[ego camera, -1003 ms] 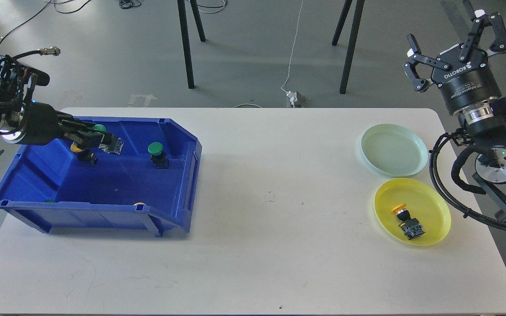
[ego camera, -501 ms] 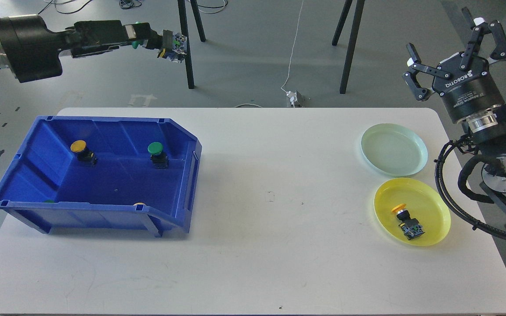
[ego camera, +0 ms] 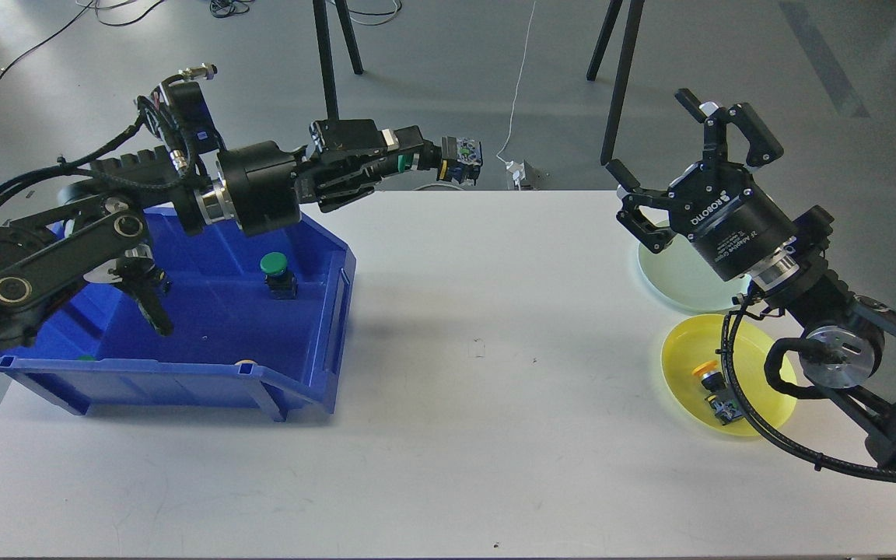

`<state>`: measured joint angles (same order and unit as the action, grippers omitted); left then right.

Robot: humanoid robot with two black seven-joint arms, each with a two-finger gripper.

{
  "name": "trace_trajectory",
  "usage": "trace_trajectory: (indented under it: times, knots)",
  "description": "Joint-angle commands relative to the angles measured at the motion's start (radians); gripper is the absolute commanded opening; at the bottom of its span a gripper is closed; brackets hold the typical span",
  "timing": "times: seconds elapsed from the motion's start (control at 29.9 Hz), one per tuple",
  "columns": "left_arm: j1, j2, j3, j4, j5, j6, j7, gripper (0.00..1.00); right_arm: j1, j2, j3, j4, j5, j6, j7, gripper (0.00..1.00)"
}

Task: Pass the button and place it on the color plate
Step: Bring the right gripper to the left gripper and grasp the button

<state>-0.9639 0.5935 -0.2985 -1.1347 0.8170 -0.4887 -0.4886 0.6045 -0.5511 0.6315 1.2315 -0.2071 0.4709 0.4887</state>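
Note:
My left gripper (ego camera: 425,158) is shut on a green-capped button (ego camera: 460,159) and holds it in the air above the table's back edge, pointing right. My right gripper (ego camera: 670,148) is open and empty, raised over the pale green plate (ego camera: 685,272), facing left toward the button. A yellow plate (ego camera: 689,373) at the right holds a yellow button (ego camera: 708,373). The blue bin (ego camera: 331,311) at the left holds a green button (ego camera: 277,272); my left arm hides much of the bin's left part.
The white table (ego camera: 479,404) spreads between bin and plates. Black stand legs (ego camera: 327,62) and cables are on the floor behind. My right arm's links and hoses (ego camera: 829,358) cover part of the yellow plate.
My left gripper has swung right and up with the green button, now over the table's back edge. My right gripper has moved left and lower toward it, over the green plate.

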Motion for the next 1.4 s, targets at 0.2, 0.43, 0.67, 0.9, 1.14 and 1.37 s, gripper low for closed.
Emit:
trace_trajectory:
  times: [0.2,0.43,0.67,0.9,1.14,1.37]
  knots:
    - [0.008,-0.012,-0.004,0.007,0.004,0.000,0.000,0.13,0.127,0.140,-0.183,-0.075,-0.003,-0.002,0.000,0.98]
    - [0.008,-0.014,-0.004,0.009,0.002,0.000,0.000,0.13,0.147,0.229,-0.214,-0.106,-0.003,0.000,0.000,0.97]
    - [0.008,-0.014,-0.004,0.009,0.002,0.000,0.000,0.13,0.173,0.269,-0.219,-0.133,-0.003,0.003,0.000,0.96]
    - [0.008,-0.014,-0.004,0.009,-0.001,0.000,0.000,0.13,0.182,0.304,-0.219,-0.156,-0.003,0.003,0.000,0.91]
    - [0.008,-0.014,-0.004,0.010,-0.001,0.000,0.000,0.13,0.179,0.318,-0.220,-0.156,-0.006,0.000,0.000,0.71]
    - [0.008,-0.015,-0.004,0.013,-0.002,0.000,0.000,0.14,0.182,0.333,-0.254,-0.168,-0.018,-0.003,0.000,0.02]
